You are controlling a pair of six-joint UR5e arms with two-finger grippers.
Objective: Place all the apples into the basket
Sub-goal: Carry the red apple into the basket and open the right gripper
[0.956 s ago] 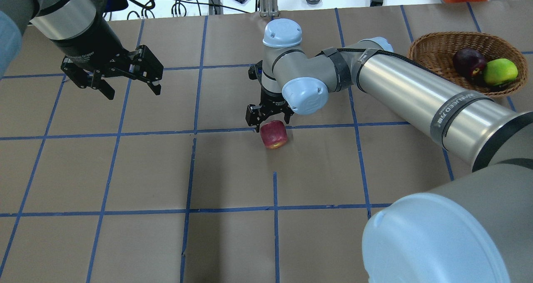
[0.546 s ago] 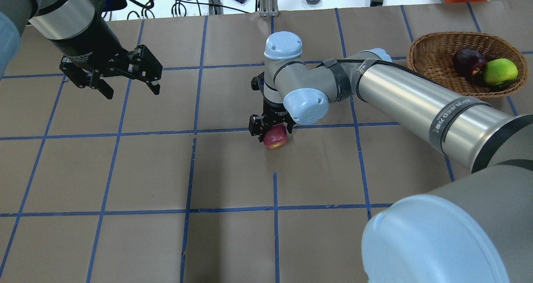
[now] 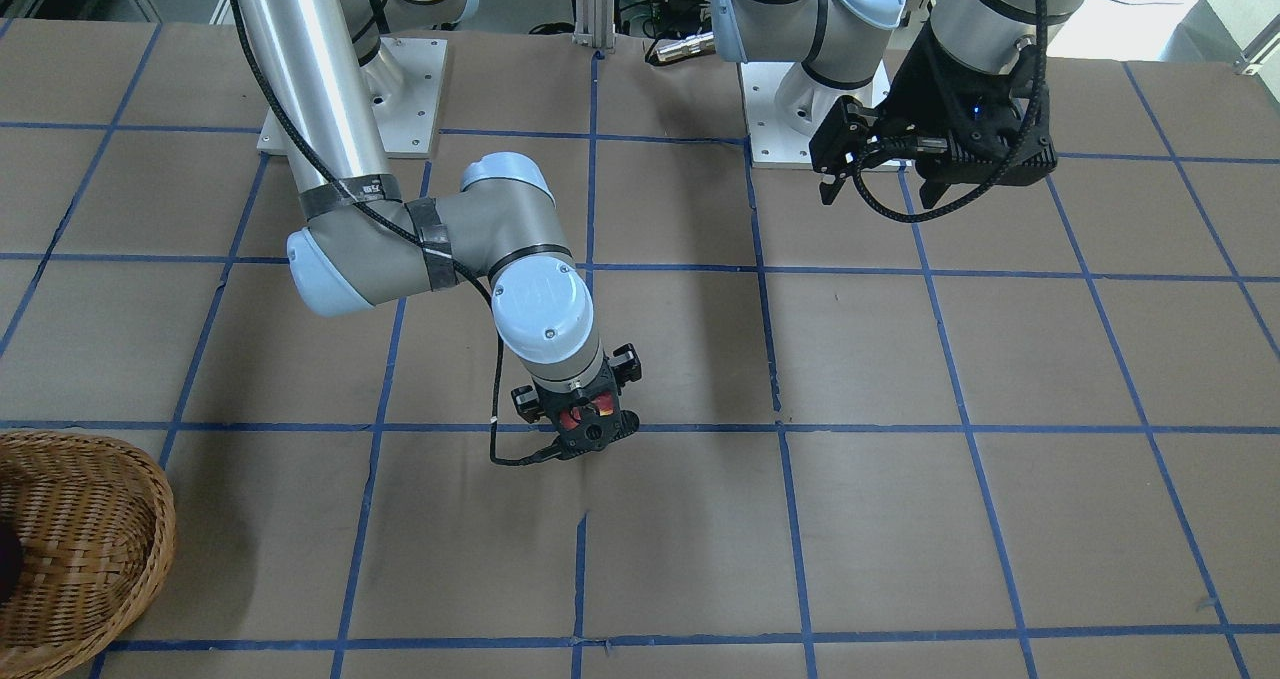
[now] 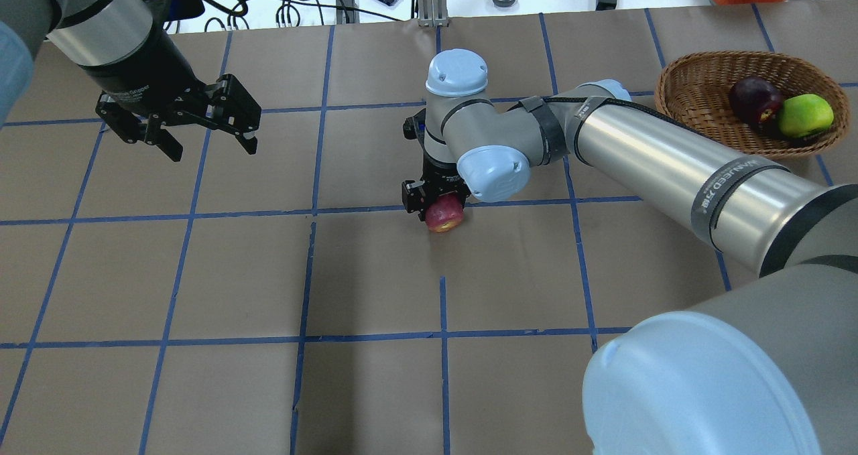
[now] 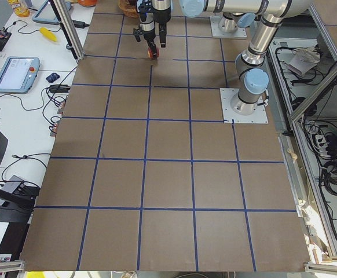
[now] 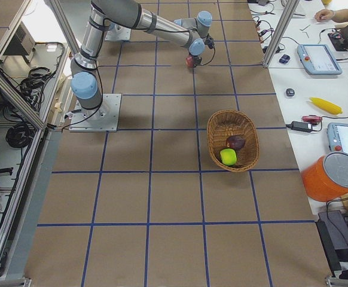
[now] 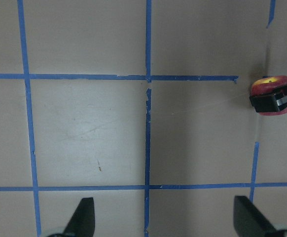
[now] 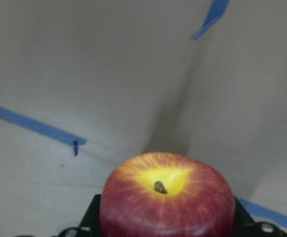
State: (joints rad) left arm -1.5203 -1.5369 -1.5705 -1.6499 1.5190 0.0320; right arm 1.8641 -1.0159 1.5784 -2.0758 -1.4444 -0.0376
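The right gripper (image 4: 440, 208) is clasping the red apple (image 4: 445, 219) in its fingers, well apart from the basket (image 4: 694, 83); the left gripper (image 4: 213, 148), farther off, is gaping wide.

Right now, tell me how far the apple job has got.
Done: the dark purplish-red apple and the yellow-green apple lie in the oval woven wicker basket.
In hand: the right gripper looks shut on the red apple with a yellow patch; I cannot tell whether it is lifted yet.
Left: carry that apple across and drop it in the basket.
The left gripper hovers open and empty.
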